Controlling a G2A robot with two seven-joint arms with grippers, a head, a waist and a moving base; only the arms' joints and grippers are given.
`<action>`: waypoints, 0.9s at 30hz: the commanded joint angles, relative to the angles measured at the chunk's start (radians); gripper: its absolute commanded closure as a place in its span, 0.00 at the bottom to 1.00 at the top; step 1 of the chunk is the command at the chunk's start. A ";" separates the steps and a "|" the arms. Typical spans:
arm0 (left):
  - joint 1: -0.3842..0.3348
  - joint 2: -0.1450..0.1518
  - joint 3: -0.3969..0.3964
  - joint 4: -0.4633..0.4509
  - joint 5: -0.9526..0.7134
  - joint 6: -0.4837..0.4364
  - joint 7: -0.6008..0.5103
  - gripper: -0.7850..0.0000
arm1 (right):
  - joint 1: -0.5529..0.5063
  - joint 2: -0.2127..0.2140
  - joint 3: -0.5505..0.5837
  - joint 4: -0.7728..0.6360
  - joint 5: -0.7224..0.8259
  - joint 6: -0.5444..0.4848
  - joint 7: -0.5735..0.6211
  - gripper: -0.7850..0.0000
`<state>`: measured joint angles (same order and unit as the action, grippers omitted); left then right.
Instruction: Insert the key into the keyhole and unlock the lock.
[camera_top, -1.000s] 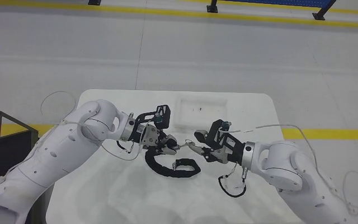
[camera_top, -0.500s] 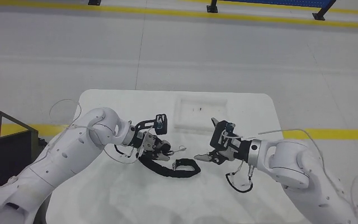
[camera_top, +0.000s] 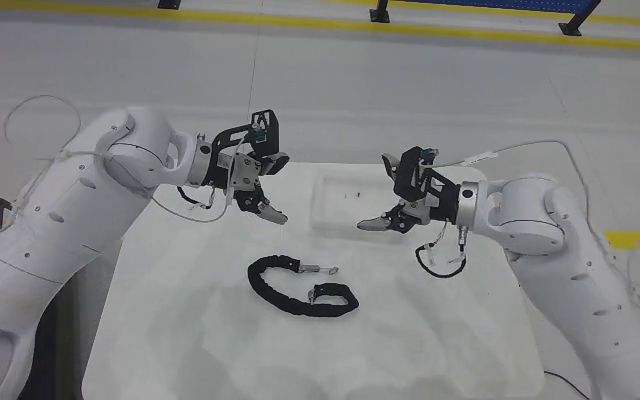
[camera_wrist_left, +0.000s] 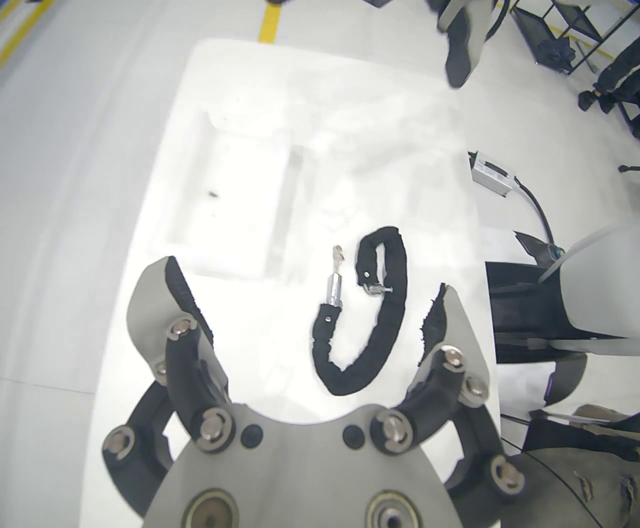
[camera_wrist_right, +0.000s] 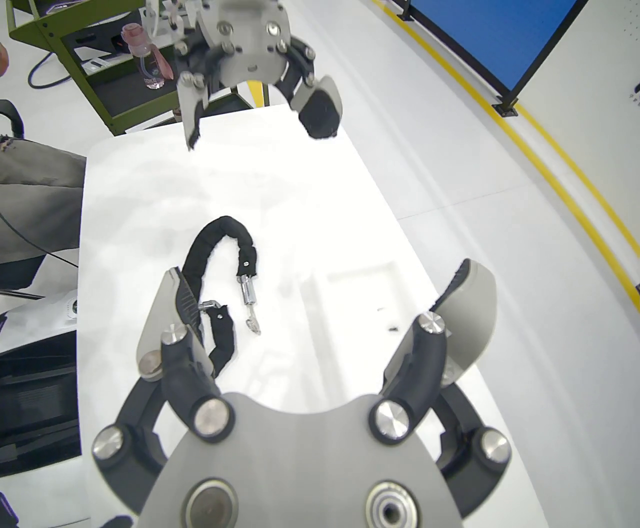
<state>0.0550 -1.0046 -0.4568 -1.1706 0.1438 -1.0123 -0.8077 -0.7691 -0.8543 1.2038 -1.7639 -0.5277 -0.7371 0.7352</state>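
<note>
On the left, we are seeing the left gripper (camera_top: 271, 190) hanging in the air over the far left part of the table (camera_top: 180, 330). Its fingers are spread wide and are gripping nothing. In its own wrist view, the two parted pads (camera_wrist_left: 172, 285) are framing the bare white tabletop and the lock farther off.

Moving toward the middle, we are finding the lock (camera_top: 290, 297), a loop sleeved in black fabric. It is lying flat on the table, nearer the robot than either gripper, and is touching neither of them. Its two ends are lying apart. One is ending in a metal cylinder (camera_wrist_left: 333, 290), and the other in a short metal pin (camera_wrist_left: 376, 289) that is sitting outside the cylinder. The key (camera_wrist_left: 338, 255) is sticking out of the cylinder's free end, in line with it, and is lying on the tabletop.

Beyond the lock, on the table's far side, we are noticing a shallow rectangular recess (camera_top: 335, 205) with a few dark specks (camera_wrist_left: 213, 194) in it.

On the right, the right gripper (camera_top: 384, 195) is hovering above the right part of that recess, well apart from the lock. Its fingers (camera_wrist_right: 470, 295) are likewise splayed and are carrying nothing.
</note>
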 joint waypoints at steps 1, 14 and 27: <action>-0.039 0.001 -0.002 0.019 -0.027 0.000 0.000 0.00 | 0.079 -0.006 -0.020 0.056 0.020 -0.006 0.017 0.00; -0.196 -0.036 0.043 0.161 -0.102 0.000 0.000 0.00 | 0.424 -0.064 -0.184 0.280 0.118 -0.003 0.050 0.00; -0.203 -0.039 0.051 0.168 -0.106 0.000 0.000 0.00 | 0.450 -0.071 -0.202 0.303 0.123 0.008 0.043 0.00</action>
<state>-0.1478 -1.0437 -0.4063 -1.0029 0.0378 -1.0123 -0.8077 -0.3187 -0.9257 1.0020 -1.4612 -0.4047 -0.7290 0.7782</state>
